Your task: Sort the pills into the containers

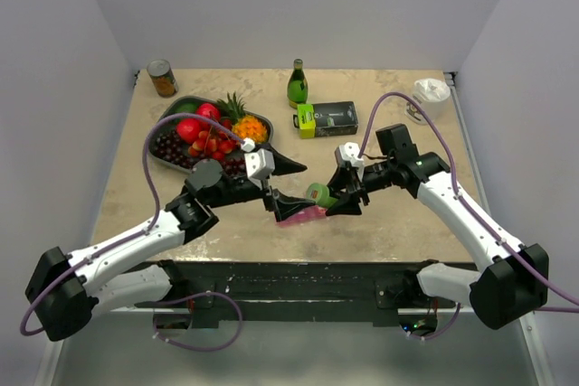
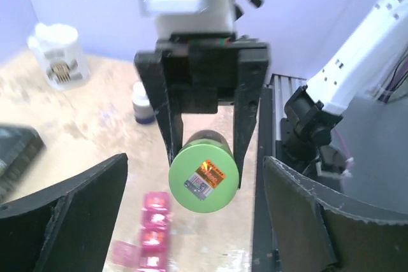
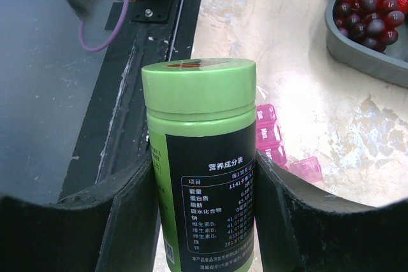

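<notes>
The right fingers (image 3: 121, 221) clamp the green bottle (image 3: 201, 125), left fingers (image 2: 76, 202) wide; a slip could drop it onto the organiser (image 2: 153, 227) beneath.

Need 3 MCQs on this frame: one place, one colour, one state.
1. Pink pill organiser lies: A in the fruit tray; B on the table near the green bottle; C beside the can.
2. Bottle cap colour: A white; B green; C red.
3. The right gripper is: A open; B shut on the organiser; C shut on the green bottle.
B: pink strip lies on the tabletop close to the bottle. B: cap matches the green body. C: both fingers press the bottle's sides.
</notes>
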